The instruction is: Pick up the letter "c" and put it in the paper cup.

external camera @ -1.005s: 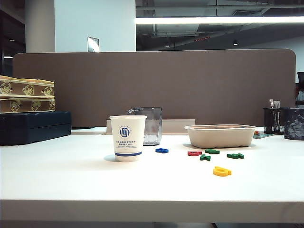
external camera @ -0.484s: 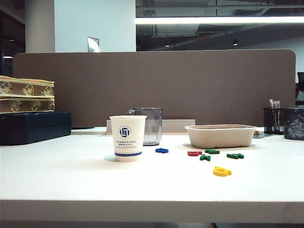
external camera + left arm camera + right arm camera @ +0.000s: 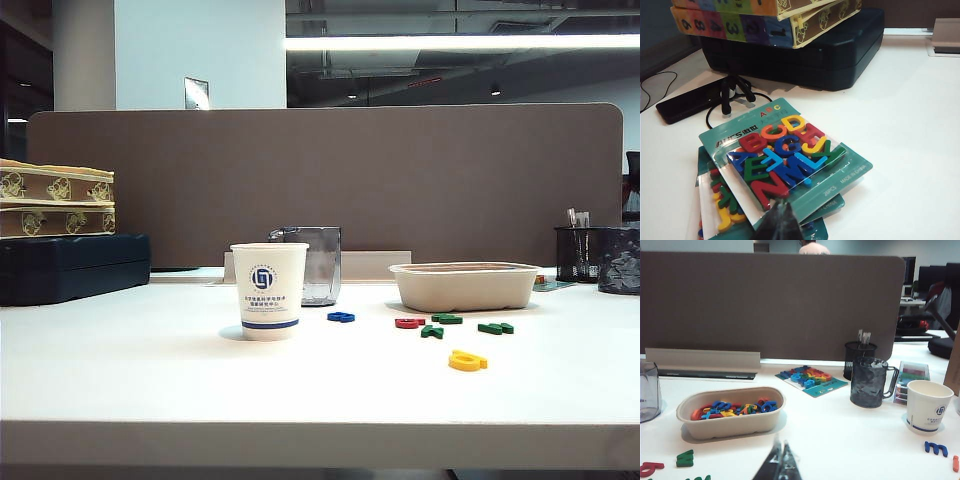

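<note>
- The letter "c" [image 3: 955, 463], cut off by the frame edge, lies on the table [image 3: 150, 370] near the paper cup [image 3: 927, 407].
- Left gripper [image 3: 780, 224] and right gripper [image 3: 782, 464] hover over the table, fingers pressed together, empty.
- The exterior view is unchanged from before.
- A brown divider [image 3: 330, 185] stands behind.

White worktop [image 3: 130, 380] before me, scattered with letters.

On it stand the paper cup [image 3: 269, 291], a grey plastic cup [image 3: 318, 264] just behind it, and a beige tray [image 3: 463, 286] filled with letters. Loose pieces lie between: a blue letter [image 3: 341, 317], a red letter [image 3: 409, 323], green letters [image 3: 446, 319] and a yellow letter [image 3: 467, 361]. A dark case [image 3: 70, 266] sits at the left, and a mesh pen pot and a dark marbled mug at the right.
</note>
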`<state>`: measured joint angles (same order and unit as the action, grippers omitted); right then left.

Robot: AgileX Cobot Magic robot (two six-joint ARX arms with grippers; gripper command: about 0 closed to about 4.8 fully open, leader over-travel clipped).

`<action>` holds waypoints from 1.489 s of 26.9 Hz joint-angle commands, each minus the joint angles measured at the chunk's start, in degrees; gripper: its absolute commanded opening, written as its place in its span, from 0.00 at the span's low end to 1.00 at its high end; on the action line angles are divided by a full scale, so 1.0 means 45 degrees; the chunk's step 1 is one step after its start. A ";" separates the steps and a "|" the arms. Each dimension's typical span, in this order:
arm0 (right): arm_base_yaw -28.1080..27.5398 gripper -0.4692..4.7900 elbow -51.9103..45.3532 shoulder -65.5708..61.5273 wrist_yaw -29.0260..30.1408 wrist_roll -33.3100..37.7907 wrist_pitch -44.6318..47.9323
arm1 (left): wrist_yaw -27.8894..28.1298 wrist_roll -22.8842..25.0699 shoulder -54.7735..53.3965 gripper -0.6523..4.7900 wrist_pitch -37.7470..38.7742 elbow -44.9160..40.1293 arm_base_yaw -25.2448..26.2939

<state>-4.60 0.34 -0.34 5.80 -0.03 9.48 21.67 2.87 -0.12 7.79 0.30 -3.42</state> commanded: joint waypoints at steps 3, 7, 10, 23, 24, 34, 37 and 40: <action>0.0010 0.09 -0.0049 0.0117 0.0039 0.0015 -0.0063 | 0.0019 -0.0073 -0.0005 0.11 0.0151 0.0029 0.0015; 0.0010 0.09 -0.0049 0.0117 0.0039 0.0015 -0.0155 | 0.0019 -0.0073 -0.0005 0.11 0.0146 0.0029 0.0015; 0.0010 0.09 -0.0049 0.0117 0.0039 0.0015 -0.0155 | 0.0019 -0.0073 -0.0005 0.11 0.0151 0.0029 0.0015; 0.0010 0.09 -0.0049 0.0117 0.0039 0.0015 -0.0155 | 0.0024 -0.0073 -0.0005 0.11 0.0151 0.0029 0.0015; 0.0010 0.09 -0.0049 0.0117 0.0039 0.0010 -0.0155 | 0.0019 -0.0073 -0.0005 0.11 0.0151 0.0029 0.0015; 0.0005 0.09 -0.0049 0.0117 0.0039 0.0015 -0.0155 | 0.0024 -0.0073 -0.0005 0.11 0.0146 0.0029 0.0015; 0.0005 0.09 -0.0049 0.0117 0.0039 0.0010 -0.0155 | 0.0044 -0.0078 -0.0005 0.11 0.0141 0.0029 0.0015; 0.0005 0.09 -0.0049 0.0117 0.0039 0.0015 -0.0155 | 0.0670 -0.0073 -0.0005 0.11 -0.0034 0.0029 0.0024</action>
<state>-4.60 0.34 -0.34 5.82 -0.03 8.08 22.26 2.87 -0.12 7.75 0.30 -3.42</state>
